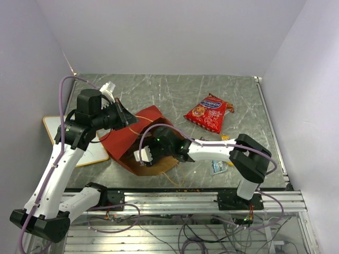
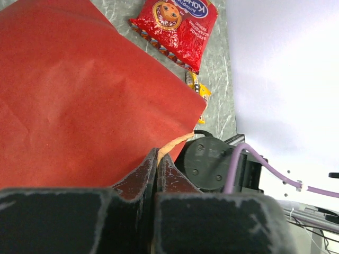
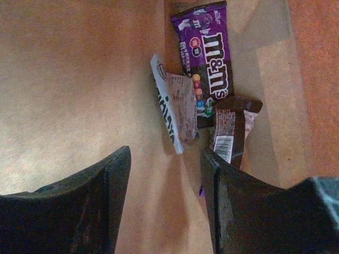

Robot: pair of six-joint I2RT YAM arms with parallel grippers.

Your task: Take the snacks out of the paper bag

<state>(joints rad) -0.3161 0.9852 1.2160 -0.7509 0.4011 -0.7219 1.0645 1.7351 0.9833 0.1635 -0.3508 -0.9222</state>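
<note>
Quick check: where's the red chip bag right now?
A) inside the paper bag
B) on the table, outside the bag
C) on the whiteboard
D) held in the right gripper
B: the red chip bag lies flat on the table, clear of the paper bag and to its right in the top view.

A robotics lab test cell: a left arm and a right arm bolted to an aluminium rail frame at the near edge of a grey marbled tabletop, plain white walls on three sides, loose cables below the frame
</note>
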